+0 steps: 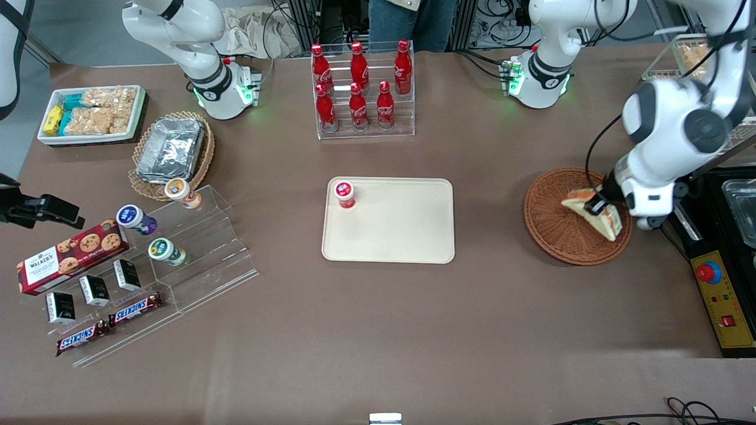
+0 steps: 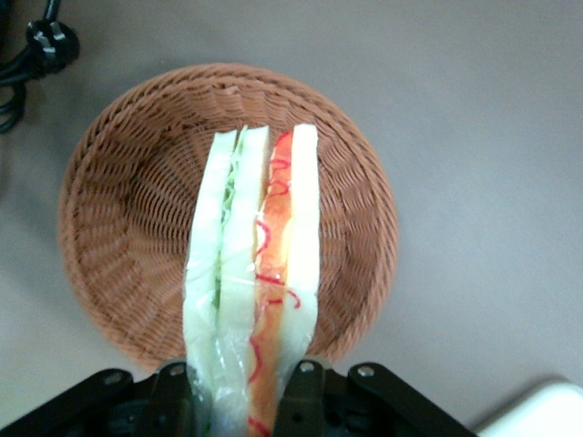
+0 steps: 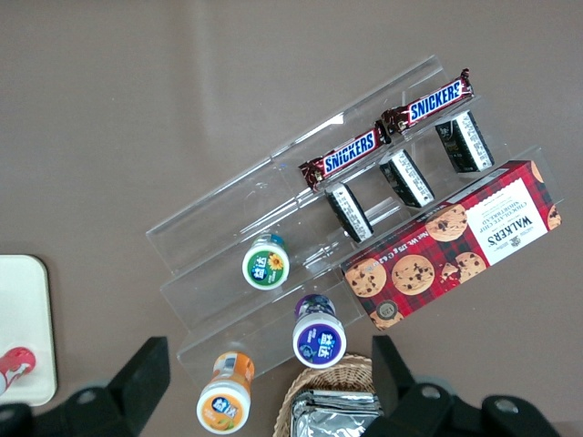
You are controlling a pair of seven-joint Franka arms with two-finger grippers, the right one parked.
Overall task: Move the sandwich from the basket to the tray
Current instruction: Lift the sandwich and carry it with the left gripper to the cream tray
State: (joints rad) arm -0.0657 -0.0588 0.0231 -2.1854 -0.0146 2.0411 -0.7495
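Snickers bars (image 1: 109,320) at the foot of the clear stepped rack (image 1: 195,248) sit closest to my front camera, well away from the tray (image 1: 390,233) toward the parked arm's end of the table, and play no part in this job. My gripper (image 1: 598,202) is over the basket (image 1: 552,227), which lies well apart from the tray toward the working arm's end. Its fingers (image 2: 305,387) are closed on the sandwich (image 1: 590,213), one on each bread face. I'd say that is sensible: squeezing across the flat faces keeps the layers together instead of prying them apart.

From the wrist camera the sandwich (image 2: 260,273) hangs cut edge outward above the basket (image 2: 118,228), showing green-white filling on one side, orange-red on the other, and what looks like a clear wrap around it. That wrap could be slippery, so I would move gently. The wedge looks clear of the weave there, though I cannot be sure of it. My front camera gives none of that layering, but it alone shows the route: bare table between basket and tray, and a small red-lidded cup (image 1: 344,193) standing in the tray's corner farthest from that camera. I judge the open middle of the tray the safer drop spot.
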